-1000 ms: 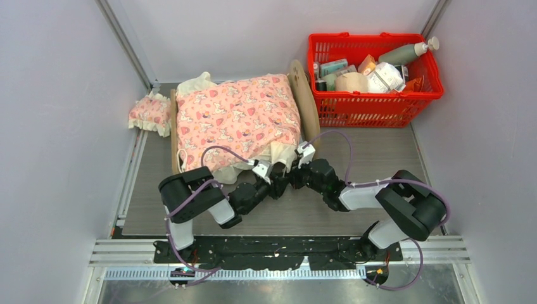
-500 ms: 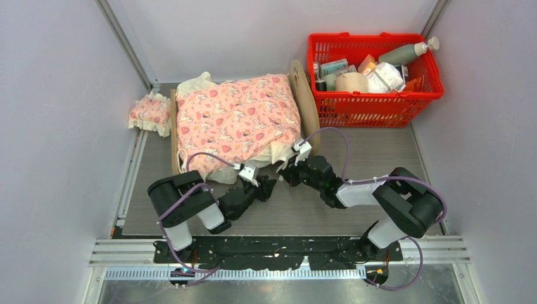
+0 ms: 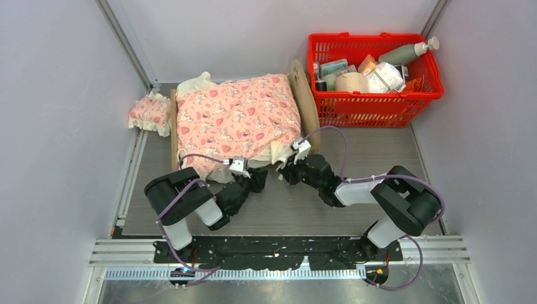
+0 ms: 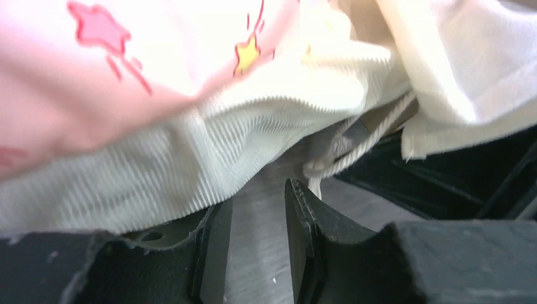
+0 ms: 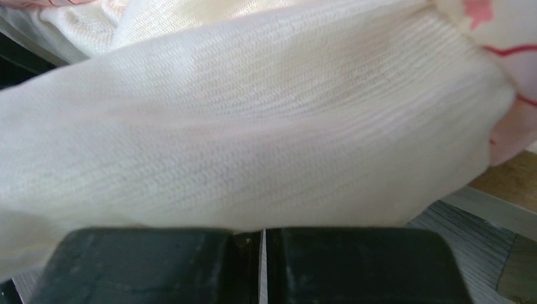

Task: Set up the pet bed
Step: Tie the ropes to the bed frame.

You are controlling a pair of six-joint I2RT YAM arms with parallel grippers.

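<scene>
- The pet bed point(image 3: 308, 104) stands on the grey surface point(image 3: 367, 158), just beyond the left pincer point(image 3: 256, 180) and the right pincer point(image 3: 284, 172). Its headboard is on the right pincer's side.
- A pink patterned blanket point(image 3: 237, 120) covers it, and the cream frill point(image 4: 209, 158) hangs down to both pincers.
- Left pincer: jaws partly apart with nothing between them, the frill just above.
- Right pincer: jaws closed together, frill against the tips. I cannot tell whether cloth is pinched.
- A small pink pillow point(image 3: 150, 113) lies beyond and left of the left pincer.
- A red basket point(image 3: 373, 107) sits beyond and right of the right pincer.

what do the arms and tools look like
Both the left arm and right arm are black and boxy with pale grey links. A thin purple cable loops along each, and a small white block sits at each wrist. The left tool and right tool have flat, matte black fingers.
</scene>
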